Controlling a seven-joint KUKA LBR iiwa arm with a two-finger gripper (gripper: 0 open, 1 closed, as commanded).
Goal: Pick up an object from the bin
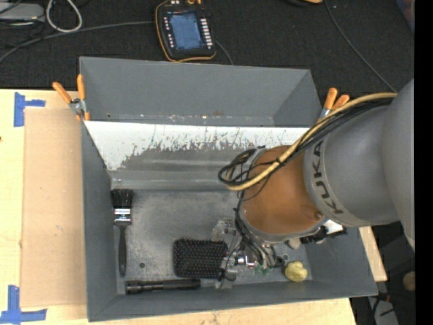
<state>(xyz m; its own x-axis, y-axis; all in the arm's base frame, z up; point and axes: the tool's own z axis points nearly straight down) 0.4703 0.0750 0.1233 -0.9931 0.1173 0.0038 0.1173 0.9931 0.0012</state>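
Camera view, black studded pad [197, 257] just beside pincer [233, 268], grip state unclear.

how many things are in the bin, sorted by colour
black: 3 (long-handled brush, bristled pad, slim stick)
yellow: 1 (small lump)
total: 4 in sight
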